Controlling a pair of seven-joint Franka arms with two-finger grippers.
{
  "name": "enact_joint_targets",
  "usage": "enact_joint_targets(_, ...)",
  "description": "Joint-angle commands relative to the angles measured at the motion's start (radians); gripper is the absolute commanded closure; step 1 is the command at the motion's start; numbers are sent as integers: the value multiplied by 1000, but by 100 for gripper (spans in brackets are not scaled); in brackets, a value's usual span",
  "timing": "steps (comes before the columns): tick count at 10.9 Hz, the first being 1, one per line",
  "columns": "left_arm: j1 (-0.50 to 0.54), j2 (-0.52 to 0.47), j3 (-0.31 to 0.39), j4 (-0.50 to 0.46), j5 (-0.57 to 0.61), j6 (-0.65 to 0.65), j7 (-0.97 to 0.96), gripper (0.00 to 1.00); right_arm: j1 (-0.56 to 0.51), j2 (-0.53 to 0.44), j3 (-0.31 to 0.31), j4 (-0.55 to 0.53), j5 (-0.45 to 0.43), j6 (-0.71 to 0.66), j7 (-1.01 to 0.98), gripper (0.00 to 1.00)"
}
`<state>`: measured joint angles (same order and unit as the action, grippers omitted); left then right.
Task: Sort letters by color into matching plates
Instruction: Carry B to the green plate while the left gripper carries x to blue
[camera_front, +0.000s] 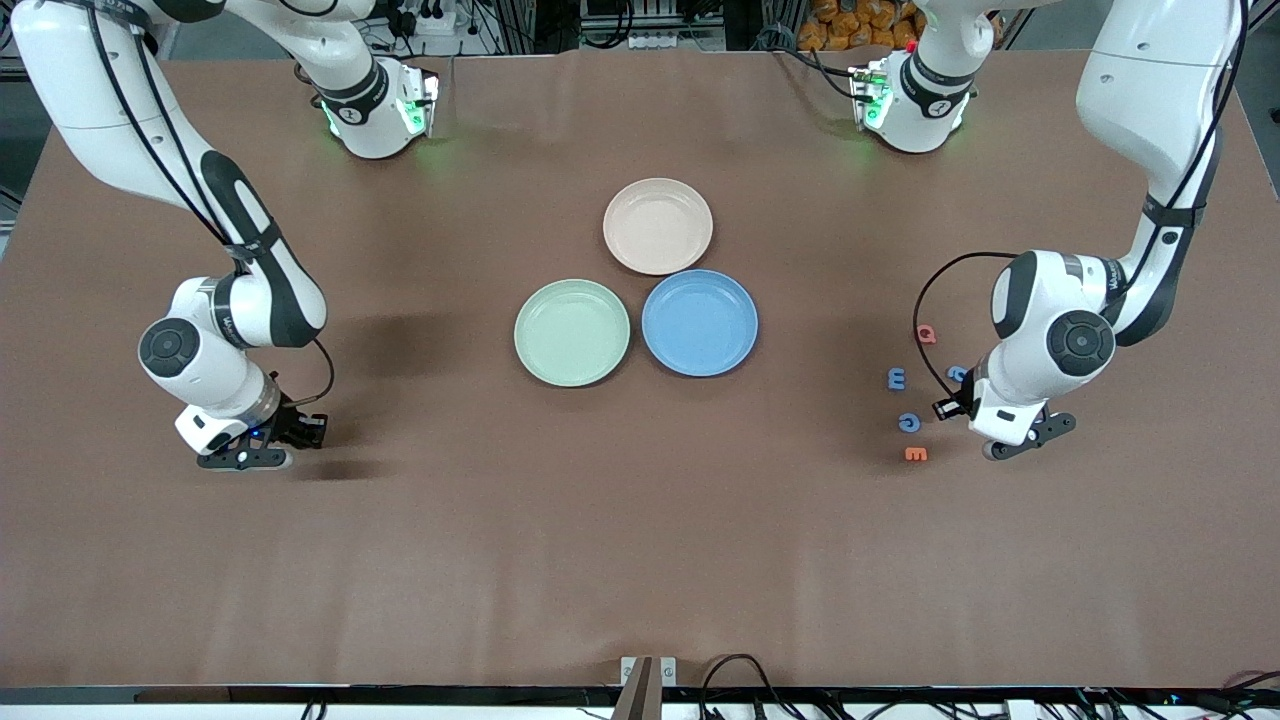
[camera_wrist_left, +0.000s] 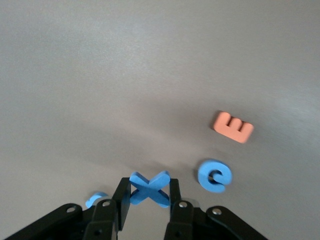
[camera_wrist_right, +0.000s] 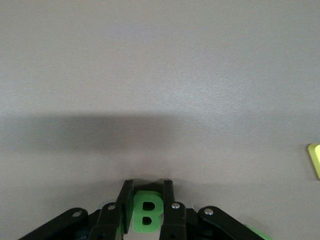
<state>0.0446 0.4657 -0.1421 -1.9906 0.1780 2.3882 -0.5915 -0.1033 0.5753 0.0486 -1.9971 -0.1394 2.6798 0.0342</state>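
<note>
left gripper (camera_wrist_left: 150, 200) clamped on blue x (camera_wrist_left: 150, 187), low at the left arm's end of the table among loose letters: blue g (camera_wrist_left: 215, 175), orange e (camera_wrist_left: 233, 126). right gripper (camera_wrist_right: 146, 200) pinching green b (camera_wrist_right: 146, 214), low at the right arm's end. green plate (camera_front: 572, 333) and blue plate (camera_front: 699, 322) both bare — sorting barely begun. both wrists bent down, elbows high.
</note>
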Motion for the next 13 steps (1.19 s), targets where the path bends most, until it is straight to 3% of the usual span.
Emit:
enact_joint_targets(1,-5,-61,-43,-2,31,-76,-40,100,31,-67,31,-19,-12,-52,131,78)
enact_joint_targets(5,-3,-70,-129,82,25,-256,-77,100,125,-127,33,-25,12,-147,220,77)
enact_joint_targets(7,-3,-70,-192,111,23,-303,-129,100,192,-172,36,-25,97,-224,227,77)
enact_joint_targets(9,-6,-68,-253,124,21,-316,-277,100,278,-209,37,-23,202,-293,257,74)
enact_joint_targets(11,-9,-64,-304,124,28,-316,-338,100,377,-213,37,-23,207,-302,347,74)
enact_joint_targets(13,-34,-56,-310,124,20,-316,-359,100,469,-210,37,-23,208,-304,418,75)
